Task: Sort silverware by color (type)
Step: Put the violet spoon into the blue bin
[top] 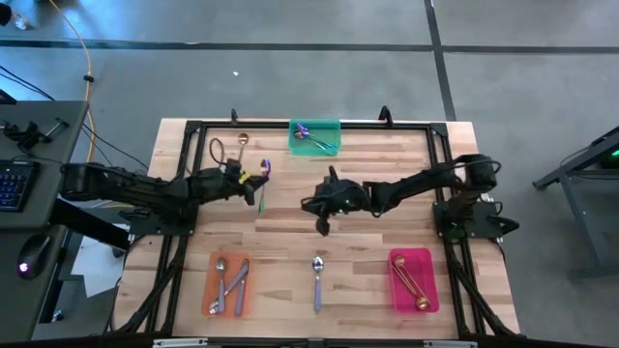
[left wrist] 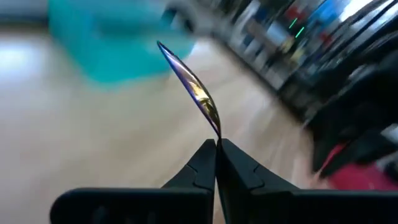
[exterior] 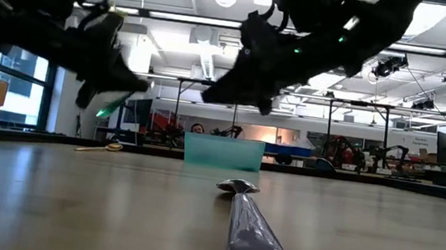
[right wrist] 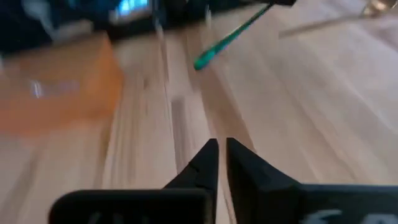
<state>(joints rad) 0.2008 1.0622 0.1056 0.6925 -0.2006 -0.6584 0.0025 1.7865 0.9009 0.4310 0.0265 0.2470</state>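
My left gripper (top: 253, 182) hovers over the table's far left part, shut on an iridescent spoon (top: 262, 186) with a purple bowl and a green handle. My right gripper (top: 323, 220) hangs shut and empty above the table's middle (right wrist: 221, 147). One silver spoon (top: 317, 278) lies flat near the near edge (exterior: 249, 229). A gold spoon (top: 242, 143) lies by the far edge. The green tray (top: 315, 137) holds iridescent spoons, the orange tray (top: 227, 285) silver ones, and the pink tray (top: 414, 280) gold ones. My left gripper pinches the iridescent spoon between its two fingertips (left wrist: 205, 155), close to the bowl end (left wrist: 216, 129). The bowl sticks out ahead of the fingers (left wrist: 189, 81). The green handle (top: 260, 200) slants toward the near side, and its tip (exterior: 106, 112) hangs clear above the table.
The orange tray sits near left, the pink tray near right, and the green tray at the middle of the far edge (exterior: 222, 152). A black frame (top: 193, 130) runs around the table top. Bare wood lies between the two grippers and the near trays.
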